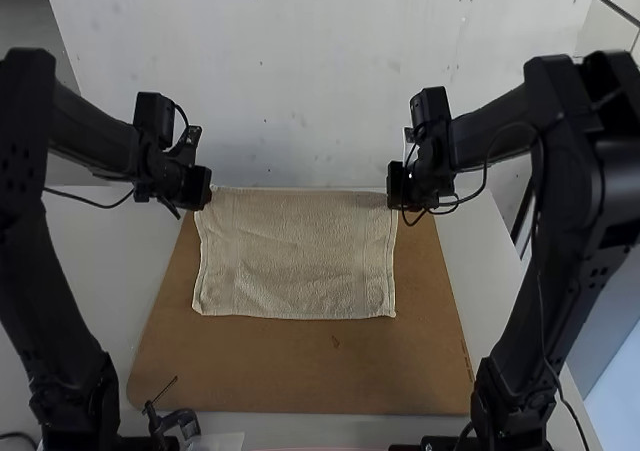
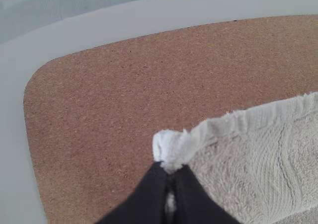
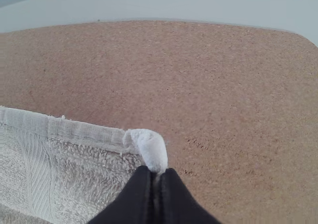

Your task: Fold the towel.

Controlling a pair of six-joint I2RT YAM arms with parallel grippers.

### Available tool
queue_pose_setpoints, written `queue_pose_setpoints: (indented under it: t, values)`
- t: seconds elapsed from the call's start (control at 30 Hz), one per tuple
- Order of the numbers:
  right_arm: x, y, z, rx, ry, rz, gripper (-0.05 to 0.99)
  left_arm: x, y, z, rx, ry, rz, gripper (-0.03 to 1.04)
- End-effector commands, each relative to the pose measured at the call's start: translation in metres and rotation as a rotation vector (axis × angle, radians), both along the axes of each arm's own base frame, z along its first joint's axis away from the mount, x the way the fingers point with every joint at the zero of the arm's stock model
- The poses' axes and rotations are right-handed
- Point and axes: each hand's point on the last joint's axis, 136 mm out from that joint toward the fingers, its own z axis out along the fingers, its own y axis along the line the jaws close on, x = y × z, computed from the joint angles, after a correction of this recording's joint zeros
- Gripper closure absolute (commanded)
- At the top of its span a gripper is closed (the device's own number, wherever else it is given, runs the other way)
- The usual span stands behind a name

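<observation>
Across the part of the brown cork board (image 1: 290, 371) toward 12 o'clock in the high view lay the cream terry towel (image 1: 295, 256), opened out as a broad rectangle; whether it had more than one layer, I could not tell. Its near edge ran fairly straight from 8 to 4 o'clock, with bare cork beyond that edge toward 6. Narrow hems ran down its sides at 9 and 3 o'clock, and soft creases crossed the middle.

At the towel's 10 o'clock corner was the left arm's black pincer (image 1: 205, 190), and at its 2 o'clock corner the right arm's black pincer (image 1: 393, 190). In the left wrist view, the left pincer (image 2: 170, 169) was closed on a bunched tip of that corner, with the thick hem running away from it. In the right wrist view, the right pincer (image 3: 157, 174) was likewise pinched shut on the other corner, whose tip stood up in a small rounded fold.

Farther out, the pale bench (image 1: 125, 261) bordered the board at 9 and 3 o'clock. A small black clamp-like piece with a thin rod (image 1: 175, 421) sat at about 7 o'clock, by the board's near edge. Black, jointed arms stood at either side, the left (image 1: 95, 136) toward 9 o'clock, the right (image 1: 490, 131) toward 3.
</observation>
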Motion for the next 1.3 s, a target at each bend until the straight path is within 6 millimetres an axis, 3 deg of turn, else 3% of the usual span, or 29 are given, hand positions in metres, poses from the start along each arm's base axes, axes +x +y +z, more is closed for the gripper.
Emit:
queue_pose_setpoints:
  t: [0.0,0.5,0.7,1.03,1.27]
  values:
    - [-0.009,0.001,0.016,0.006,-0.037,0.002,0.92,-0.008,0.005,0.016,0.018,-0.047,0.002,0.99]
    - [-0.064,-0.007,0.018,0.000,-0.012,0.013,0.92,-0.059,-0.003,0.014,0.017,-0.028,-0.024,0.99]
    - [-0.082,-0.012,0.010,-0.007,0.013,0.012,0.92,-0.076,-0.005,0.007,0.020,-0.008,-0.033,0.99]
    - [-0.104,-0.016,-0.015,-0.037,0.064,0.018,0.92,-0.088,-0.006,0.003,0.023,0.005,-0.034,0.99]
    - [-0.106,-0.017,-0.030,-0.077,0.085,0.026,0.92,-0.092,-0.002,-0.018,0.026,0.074,-0.022,0.99]
